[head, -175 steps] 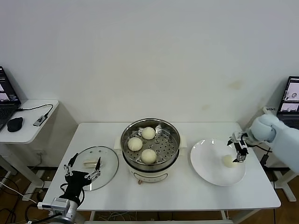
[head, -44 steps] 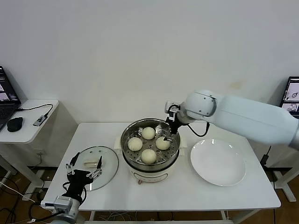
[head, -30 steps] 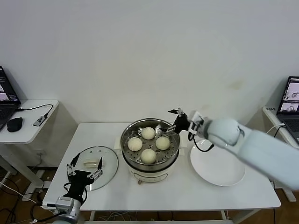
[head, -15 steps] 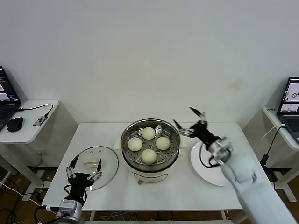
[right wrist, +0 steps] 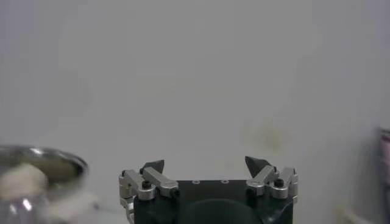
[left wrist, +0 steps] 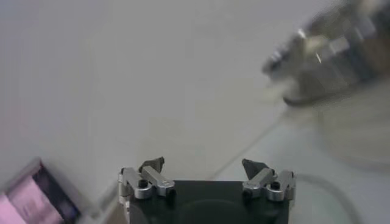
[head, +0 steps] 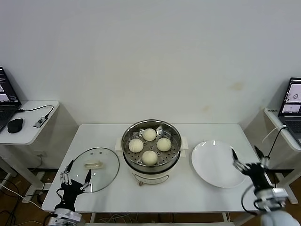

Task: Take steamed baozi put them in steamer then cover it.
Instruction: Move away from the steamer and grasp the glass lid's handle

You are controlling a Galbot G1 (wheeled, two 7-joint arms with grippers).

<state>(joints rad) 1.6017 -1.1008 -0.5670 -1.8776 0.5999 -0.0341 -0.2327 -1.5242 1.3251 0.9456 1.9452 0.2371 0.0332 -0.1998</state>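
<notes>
Several off-white baozi (head: pixel 149 157) sit on the perforated tray inside the shiny steamer (head: pixel 175 149) at the table's middle. The steamer also shows blurred in the right wrist view (right wrist: pixel 36 176) and in the left wrist view (left wrist: pixel 341 55). The glass cover (head: pixel 107 168) with its cream handle (head: pixel 92 165) lies flat on the table, left of the steamer. My left gripper (head: pixel 75 177) is open and empty at the cover's near edge; in its own view (left wrist: pixel 204 167) the jaws stand wide. My right gripper (head: pixel 250 157) is open and empty at the table's near right, beside the plate; its own view (right wrist: pixel 206 164) shows wide jaws.
An empty white plate (head: pixel 216 165) lies right of the steamer. A small side table (head: pixel 29 122) with a laptop and a mouse stands at the far left. Another laptop (head: pixel 291 96) is at the right edge. A white wall is behind the table.
My right arm has drawn back from the steamer's rim, over the plate, and up above the near right edge. The fourth baozi stays in the steamer. My left gripper has sunk slightly nearer.
</notes>
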